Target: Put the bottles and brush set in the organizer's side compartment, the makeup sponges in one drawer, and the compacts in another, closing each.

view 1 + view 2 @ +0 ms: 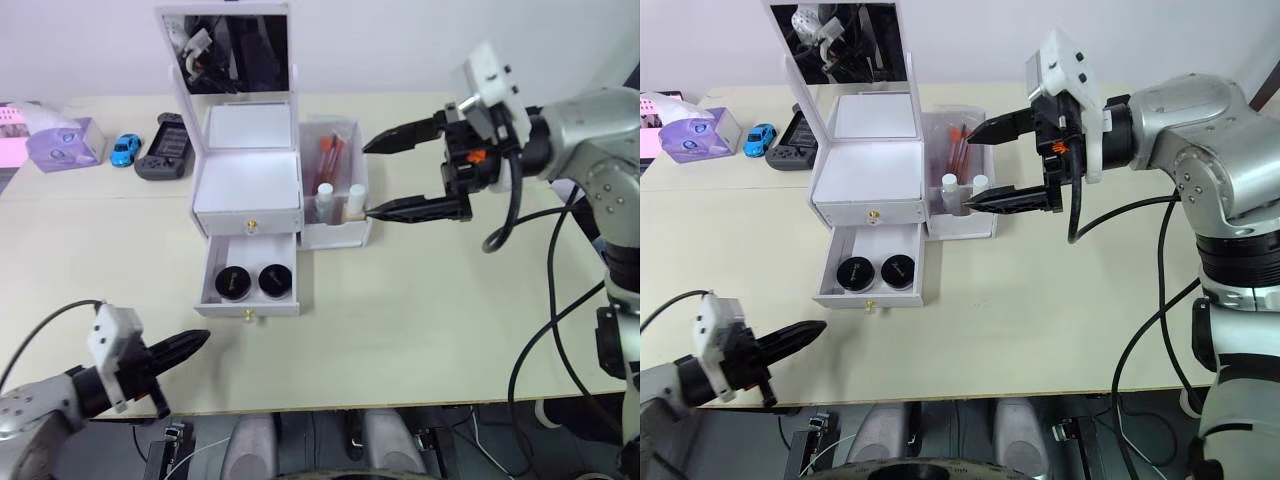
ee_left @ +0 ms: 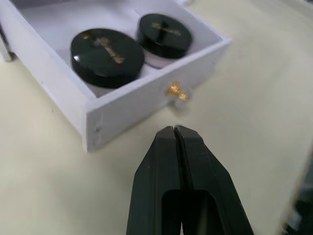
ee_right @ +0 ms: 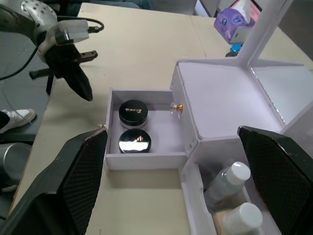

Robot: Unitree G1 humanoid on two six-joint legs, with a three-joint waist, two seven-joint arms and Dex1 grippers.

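The white organizer [image 1: 248,180] stands mid-table with its mirror lid up. Its lower drawer [image 1: 247,303] is pulled out and holds two black round compacts [image 1: 233,282] [image 1: 275,279]. The upper drawer [image 1: 248,221] is shut. The side compartment [image 1: 336,232] holds two white-capped bottles [image 1: 325,194] [image 1: 357,195] and red-handled brushes [image 1: 328,153]. My right gripper [image 1: 377,178] hangs open just right of that compartment, empty. My left gripper [image 1: 196,342] is shut near the table's front edge, below and left of the drawer's gold knob [image 2: 176,91]. The makeup sponges are out of view.
At the back left lie a purple tissue box [image 1: 62,143], a small blue toy car [image 1: 125,149] and a dark game controller [image 1: 166,147]. Bare tabletop stretches right of the organizer and in front of the drawer.
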